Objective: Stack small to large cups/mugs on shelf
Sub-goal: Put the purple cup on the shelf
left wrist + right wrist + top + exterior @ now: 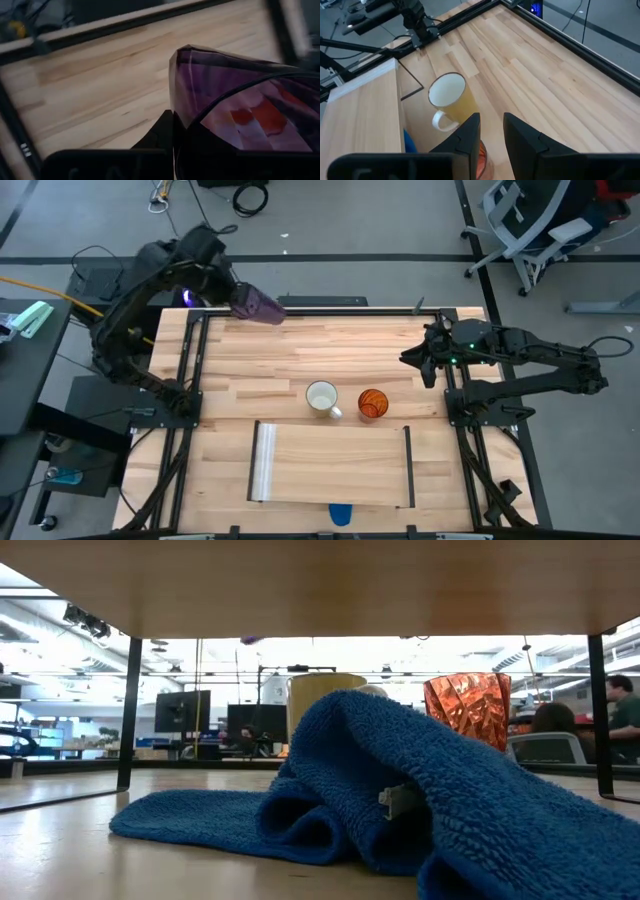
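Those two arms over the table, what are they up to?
The left gripper is shut on a purple tumbler, held near the table's far left corner. The right gripper waits open at the right side. A yellow mug and an orange tumbler stand side by side on the table, just beyond the shelf, which holds no cups yet.

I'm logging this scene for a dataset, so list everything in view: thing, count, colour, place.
translucent purple tumbler: one, purple, held above the table's far left corner
white-handled yellow mug: one, yellow outside, white inside, mid-table, just behind the shelf
translucent orange tumbler: one, orange, right of the mug
pale wooden board shelf: one, pale wood, near edge of the table
blue towel: one, blue, under the shelf
slatted wooden table: one, light wood
left hand: shut on the purple tumbler
right hand: open, above the table's right side
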Available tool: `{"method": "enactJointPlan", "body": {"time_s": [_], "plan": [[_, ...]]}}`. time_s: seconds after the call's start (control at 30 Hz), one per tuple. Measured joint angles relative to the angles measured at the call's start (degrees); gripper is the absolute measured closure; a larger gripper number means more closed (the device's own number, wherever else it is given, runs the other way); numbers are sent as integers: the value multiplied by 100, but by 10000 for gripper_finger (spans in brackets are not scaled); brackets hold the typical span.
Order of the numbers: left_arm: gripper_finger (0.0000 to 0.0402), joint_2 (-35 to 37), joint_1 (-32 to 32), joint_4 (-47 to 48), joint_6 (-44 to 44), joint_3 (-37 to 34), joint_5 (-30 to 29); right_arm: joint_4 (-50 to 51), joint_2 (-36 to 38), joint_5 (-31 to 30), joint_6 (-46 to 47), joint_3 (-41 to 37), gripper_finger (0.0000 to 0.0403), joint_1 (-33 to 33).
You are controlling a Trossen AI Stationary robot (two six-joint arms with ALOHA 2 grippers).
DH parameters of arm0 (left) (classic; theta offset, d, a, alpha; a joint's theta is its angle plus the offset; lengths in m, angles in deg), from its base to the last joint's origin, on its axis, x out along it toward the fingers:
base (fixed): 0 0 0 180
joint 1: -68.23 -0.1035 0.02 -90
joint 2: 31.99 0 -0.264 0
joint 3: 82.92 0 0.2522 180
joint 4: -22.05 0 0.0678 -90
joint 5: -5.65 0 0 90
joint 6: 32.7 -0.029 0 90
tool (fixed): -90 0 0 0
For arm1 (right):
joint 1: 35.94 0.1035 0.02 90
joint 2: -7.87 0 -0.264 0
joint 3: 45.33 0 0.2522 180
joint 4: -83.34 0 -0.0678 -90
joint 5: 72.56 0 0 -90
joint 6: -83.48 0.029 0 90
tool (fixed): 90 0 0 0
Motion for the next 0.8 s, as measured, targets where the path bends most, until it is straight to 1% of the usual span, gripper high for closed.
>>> {"method": "enactJointPlan", "body": {"time_s": [0.1, 0.2, 0.3, 0.4, 0.5, 0.63, 0.8], "plan": [[390, 2, 383, 207, 65, 654, 2, 24, 0, 0, -31, 0, 311, -2], [390, 2, 852, 291, 355, 1118, -1, 23, 0, 0, -159, 0, 311, -2], [390, 2, 1409, 293, 572, 1422, 5, 23, 0, 0, -144, 0, 311, -2], [390, 2, 2001, 291, 854, 1536, 117, 23, 0, 0, -149, 0, 311, -2], [390, -4, 2591, 301, 1157, 1533, 384, 23, 0, 0, -148, 0, 311, -2], [390, -105, 3329, 23, 1602, 1533, 1012, 21, 0, 0, -152, 0, 311, -2], [390, -306, 4117, -1250, 2172, 1531, 1687, 21, 2, -138, -282, 0, 311, -2]]}}
